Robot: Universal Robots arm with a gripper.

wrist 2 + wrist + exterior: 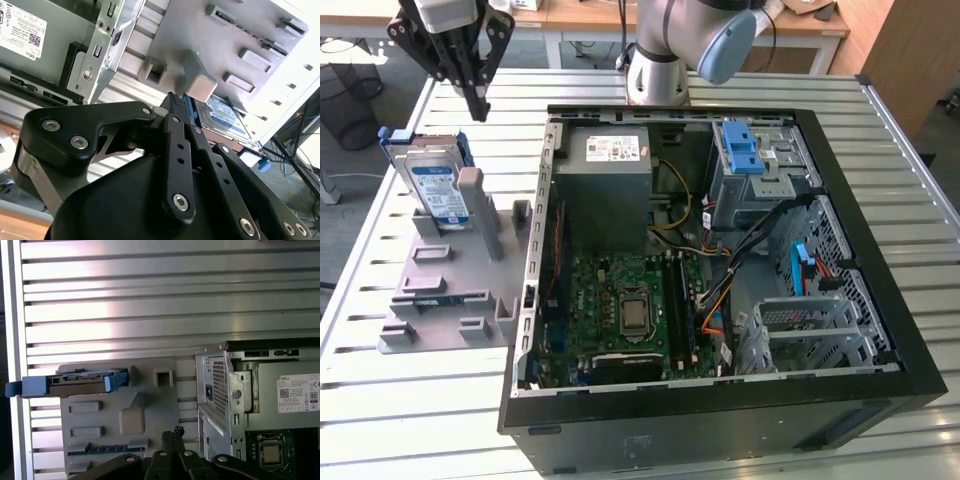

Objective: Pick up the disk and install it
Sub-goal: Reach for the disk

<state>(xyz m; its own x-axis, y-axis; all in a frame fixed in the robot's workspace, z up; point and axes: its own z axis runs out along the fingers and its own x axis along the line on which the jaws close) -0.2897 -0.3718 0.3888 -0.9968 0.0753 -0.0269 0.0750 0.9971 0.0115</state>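
Progress is nil, I judge: the disk (pixel 438 185) stands on edge in its grey holder (pixel 450 272) on the tabletop (pixel 410 410), just below the pincer (pixel 477 105), which hangs empty, jaws pressed narrow. Grasping it and fitting it into the computer case (pixel 720 397) are left.

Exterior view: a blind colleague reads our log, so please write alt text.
The claw hangs shut and empty near the disk, which stands on edge in a grey holder on a slatted table beside an open computer case.

Silver-grey arm (pixel 655 60), pale blue joint cap (pixel 725 45), black linked fingers (pixel 177 150), silver screws (pixel 180 201)
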